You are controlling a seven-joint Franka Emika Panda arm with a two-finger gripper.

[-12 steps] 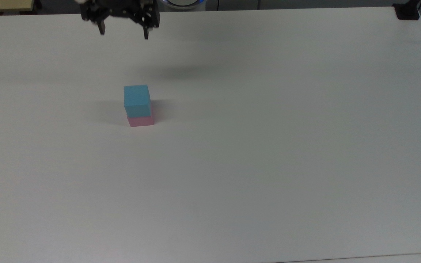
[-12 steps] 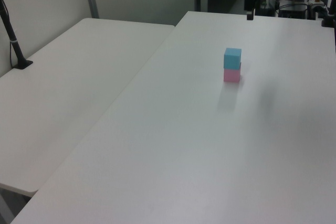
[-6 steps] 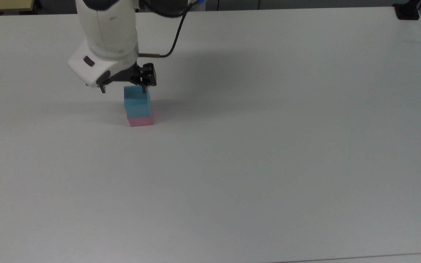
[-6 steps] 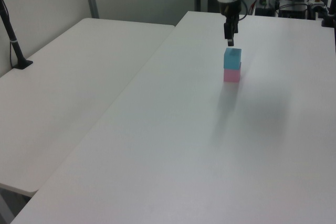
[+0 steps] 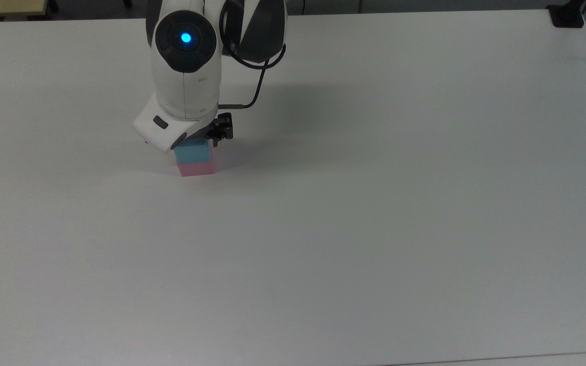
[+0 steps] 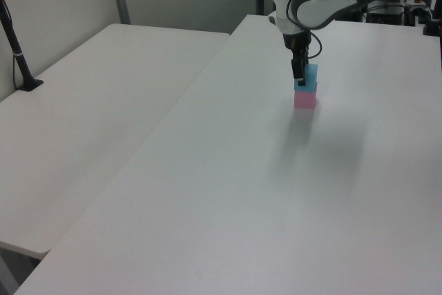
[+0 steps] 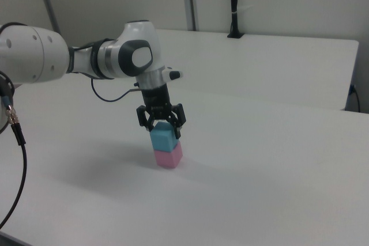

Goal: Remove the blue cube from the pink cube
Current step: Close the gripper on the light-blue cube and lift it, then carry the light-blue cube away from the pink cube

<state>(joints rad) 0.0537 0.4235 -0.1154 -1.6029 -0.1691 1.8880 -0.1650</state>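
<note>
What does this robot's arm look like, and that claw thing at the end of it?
The arm is rounded and glossy white with dark grey joint sections. One round dark cap carries a glowing blue light. A thin black cable loops along it to the wrist. The gripper is black, with two slim fingers.

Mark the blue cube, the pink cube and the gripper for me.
blue cube (image 7: pixel 162 139), right view, front face.
pink cube (image 7: pixel 168 157), right view, front face.
gripper (image 7: pixel 162 127), right view, midway between its open fingers.

A plain white table (image 5: pixel 374 229) carries the pink cube (image 5: pixel 197 169), resting directly on it.
</note>
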